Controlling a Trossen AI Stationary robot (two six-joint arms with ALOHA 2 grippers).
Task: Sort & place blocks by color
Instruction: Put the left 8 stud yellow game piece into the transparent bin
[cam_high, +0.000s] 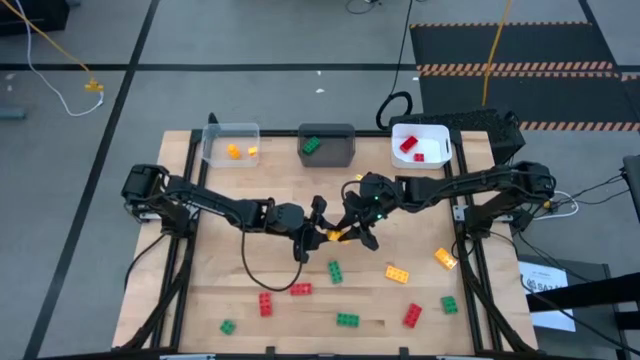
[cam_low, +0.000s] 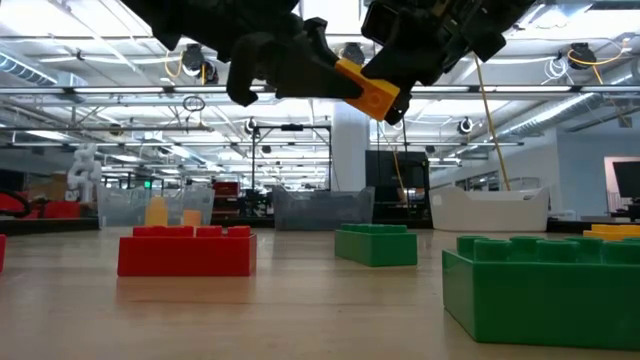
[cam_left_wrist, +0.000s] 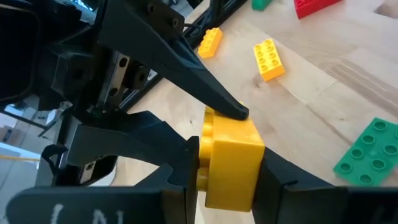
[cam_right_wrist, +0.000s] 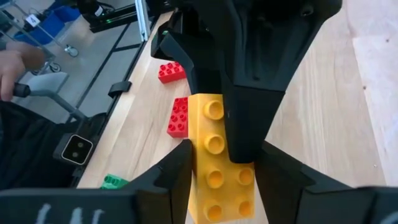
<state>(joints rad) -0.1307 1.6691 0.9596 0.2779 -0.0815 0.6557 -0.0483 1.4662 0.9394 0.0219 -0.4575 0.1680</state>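
A yellow block (cam_high: 335, 234) hangs in the air over the middle of the table, between my two grippers. My left gripper (cam_high: 320, 228) reaches it from the table's left and my right gripper (cam_high: 352, 228) from the right; both are shut on it. Loose red, green and yellow blocks lie flat on the near half of the table, among them a green one (cam_high: 334, 271) and a yellow one (cam_high: 397, 273). The low view shows the held yellow block (cam_low: 368, 92) tilted, high above the wood. My left gripper pinches the yellow block's studded face and underside (cam_left_wrist: 211, 163) between its fingers, coming from the table's left. The block is lifted clear of the table. My right gripper has one finger (cam_right_wrist: 177, 169) against the block's long side (cam_right_wrist: 198, 155), coming from the table's right. On the other side the left arm's finger (cam_right_wrist: 245, 124) lies over the studded face, and it hides whether my own finger meets the block.
Along the far edge stand a clear bin (cam_high: 232, 143) with yellow blocks, a dark grey bin (cam_high: 327, 145) with a green one, and a white bin (cam_high: 420, 143) with red ones. A black cable (cam_high: 255, 275) loops over the wood near the left arm.
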